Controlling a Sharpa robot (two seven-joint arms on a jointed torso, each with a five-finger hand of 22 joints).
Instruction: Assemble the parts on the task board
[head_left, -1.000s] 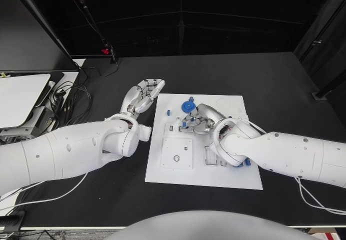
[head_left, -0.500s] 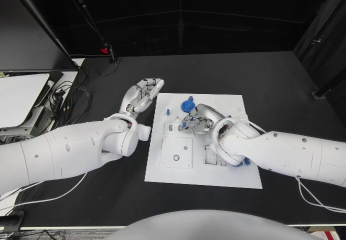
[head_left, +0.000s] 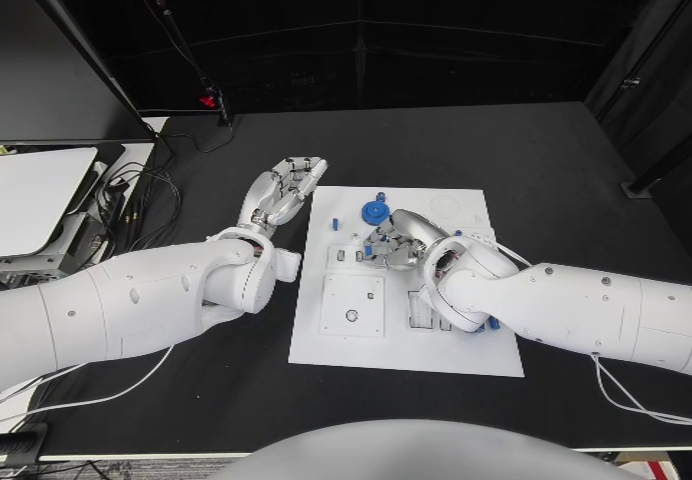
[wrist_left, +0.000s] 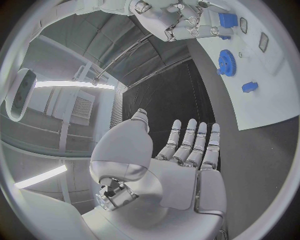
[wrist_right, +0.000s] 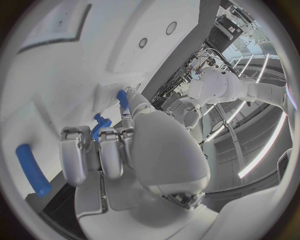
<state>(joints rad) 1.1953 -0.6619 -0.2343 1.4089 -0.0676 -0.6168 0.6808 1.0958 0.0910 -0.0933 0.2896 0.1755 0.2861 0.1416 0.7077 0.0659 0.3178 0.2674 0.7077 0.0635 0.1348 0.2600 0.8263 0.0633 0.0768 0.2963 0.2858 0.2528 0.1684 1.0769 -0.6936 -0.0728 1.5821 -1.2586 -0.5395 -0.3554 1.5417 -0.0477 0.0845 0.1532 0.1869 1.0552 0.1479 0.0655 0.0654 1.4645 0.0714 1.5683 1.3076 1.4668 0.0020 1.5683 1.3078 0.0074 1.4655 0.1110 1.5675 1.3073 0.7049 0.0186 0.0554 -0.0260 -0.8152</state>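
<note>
I'm working in what looks like a robotics lab or test cell. The black bench (head_left: 548, 180) is backed by black curtains (head_left: 389, 60), with cables (head_left: 144, 200) trailing off its left edge beside a white side table (head_left: 43, 195). My left wrist camera shows a high ceiling with strip lights (wrist_left: 69, 84), a wall vent (wrist_left: 81, 107) and an overhead duct (wrist_left: 125, 55).

Right hand (head_left: 389, 243): fingertips curled under, contact with task board (head_left: 335, 345) hidden | small blue part (wrist_right: 100, 125) possibly pinched, mostly covered.
</note>
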